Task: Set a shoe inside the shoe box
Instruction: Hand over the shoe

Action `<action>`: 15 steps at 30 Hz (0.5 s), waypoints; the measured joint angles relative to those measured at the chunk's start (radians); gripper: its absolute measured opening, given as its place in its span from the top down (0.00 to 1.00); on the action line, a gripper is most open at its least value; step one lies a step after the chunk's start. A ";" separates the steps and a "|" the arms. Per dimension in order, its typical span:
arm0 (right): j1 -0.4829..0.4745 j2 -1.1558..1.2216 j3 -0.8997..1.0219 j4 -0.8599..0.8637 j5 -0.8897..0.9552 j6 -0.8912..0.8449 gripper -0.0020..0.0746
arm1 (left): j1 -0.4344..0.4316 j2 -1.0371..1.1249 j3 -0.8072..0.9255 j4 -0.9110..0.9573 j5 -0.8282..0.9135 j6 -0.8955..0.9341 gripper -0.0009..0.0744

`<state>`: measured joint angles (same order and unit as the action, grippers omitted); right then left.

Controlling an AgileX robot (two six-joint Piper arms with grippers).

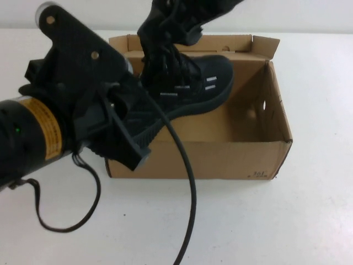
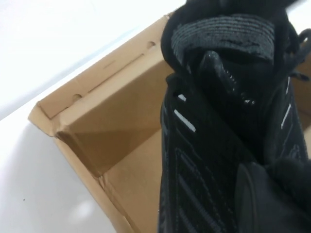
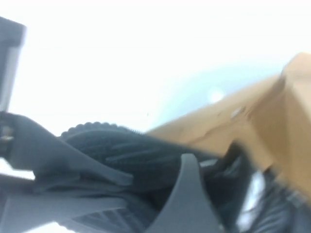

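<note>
The black knit shoe hangs tilted over the open brown shoe box, with its toe toward the box's right side and its heel over the left end. My left gripper is at the heel and shut on it. In the left wrist view the shoe fills the right half of the picture above the box floor. My right gripper comes down from the far side and is open by the shoe at the laces and collar. The right wrist view shows the ridged sole, one of its fingers and the box.
The box stands on a white table with its flaps turned out at the far side. My left arm's black cable trails across the table in front of the box. The box has small round holes in its right wall.
</note>
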<state>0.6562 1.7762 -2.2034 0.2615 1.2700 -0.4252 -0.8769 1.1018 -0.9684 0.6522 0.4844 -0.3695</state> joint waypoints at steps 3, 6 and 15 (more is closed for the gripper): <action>0.000 -0.043 -0.004 0.007 0.000 -0.090 0.35 | 0.000 -0.030 0.000 -0.121 0.030 0.164 0.96; 0.000 -0.089 -0.005 0.009 0.000 -0.177 0.37 | 0.000 -0.058 0.000 -0.238 0.077 0.342 0.96; 0.000 -0.243 0.151 0.050 0.000 -0.309 0.39 | 0.000 -0.176 0.000 -0.322 0.141 0.539 0.96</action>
<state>0.6562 1.5328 -2.0523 0.3115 1.2700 -0.7345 -0.8769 0.9256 -0.9684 0.3305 0.6252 0.1697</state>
